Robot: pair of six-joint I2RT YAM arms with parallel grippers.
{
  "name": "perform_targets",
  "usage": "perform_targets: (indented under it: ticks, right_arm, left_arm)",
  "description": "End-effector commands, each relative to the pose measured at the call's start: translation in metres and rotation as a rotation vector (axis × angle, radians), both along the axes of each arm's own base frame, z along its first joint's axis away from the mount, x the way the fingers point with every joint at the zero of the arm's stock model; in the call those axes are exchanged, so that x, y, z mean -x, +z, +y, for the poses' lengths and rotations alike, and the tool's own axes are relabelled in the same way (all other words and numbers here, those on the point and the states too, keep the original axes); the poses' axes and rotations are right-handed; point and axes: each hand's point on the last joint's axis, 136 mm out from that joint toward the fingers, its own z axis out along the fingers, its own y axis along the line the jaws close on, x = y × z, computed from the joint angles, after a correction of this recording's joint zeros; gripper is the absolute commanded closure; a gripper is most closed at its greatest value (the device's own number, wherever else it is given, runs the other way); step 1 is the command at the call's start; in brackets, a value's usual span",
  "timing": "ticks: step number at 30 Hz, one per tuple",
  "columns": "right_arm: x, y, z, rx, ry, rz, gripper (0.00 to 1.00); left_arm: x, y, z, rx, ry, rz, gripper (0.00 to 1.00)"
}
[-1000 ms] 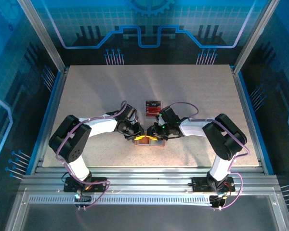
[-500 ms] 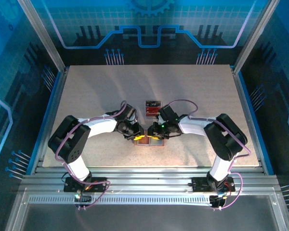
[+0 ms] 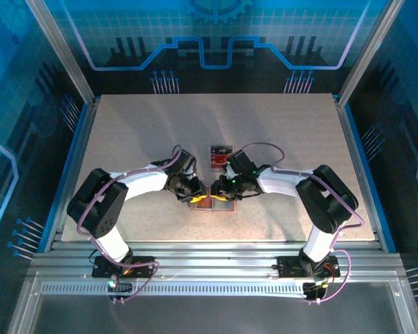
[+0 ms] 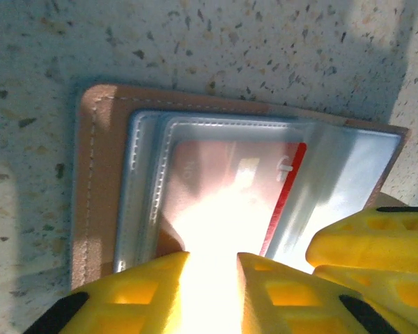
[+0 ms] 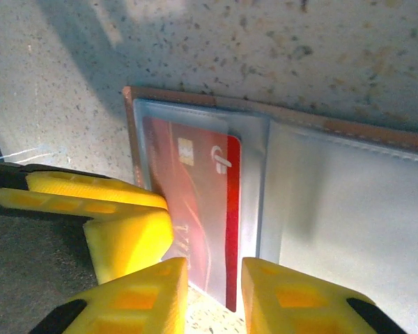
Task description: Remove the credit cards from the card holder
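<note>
The card holder [image 3: 212, 204] lies open on the table between both arms. Its brown rim [image 4: 101, 174] frames pale grey-blue sleeves [image 5: 348, 202]. A red credit card [image 4: 230, 174] sits in a clear sleeve. In the right wrist view this card [image 5: 202, 188] juts past the holder's near edge. My left gripper [image 4: 212, 257] stands open over the sleeve, with glare filling its gap. My right gripper [image 5: 214, 268] is open too, straddling the card's jutting end without pinching it. Both grippers [image 3: 197, 195] [image 3: 223, 191] crowd together over the holder.
A small stack of red and dark cards [image 3: 221, 156] lies on the speckled table just behind the holder. Metal frame rails [image 3: 76, 139] run along the table's sides. The two grippers' yellow fingers [image 5: 118, 223] nearly touch each other.
The left jaws have parted a little. Both wrists have barely moved; the holder stays in place.
</note>
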Motion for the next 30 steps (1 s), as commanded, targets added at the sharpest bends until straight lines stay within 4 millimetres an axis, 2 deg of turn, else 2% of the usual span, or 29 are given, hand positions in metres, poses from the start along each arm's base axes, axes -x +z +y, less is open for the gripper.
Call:
perform_targets:
  ticks: [1, 10, 17, 30]
  right_arm:
    - [0.001, 0.002, 0.012, -0.023, 0.02, 0.015, 0.73]
    - [0.001, -0.001, 0.018, -0.02, 0.027, 0.02, 0.74]
    - [0.001, -0.005, 0.021, -0.01, 0.033, 0.025, 0.74]
    - [0.005, -0.016, 0.017, 0.028, 0.035, 0.041, 0.74]
  left_arm:
    - [-0.004, 0.011, 0.009, -0.023, 0.01, -0.032, 0.73]
    - [-0.004, 0.013, 0.014, -0.017, 0.025, -0.046, 0.73]
    - [0.001, 0.003, 0.017, -0.03, 0.016, -0.02, 0.83]
    - [0.007, -0.011, 0.016, -0.025, 0.005, 0.02, 0.88]
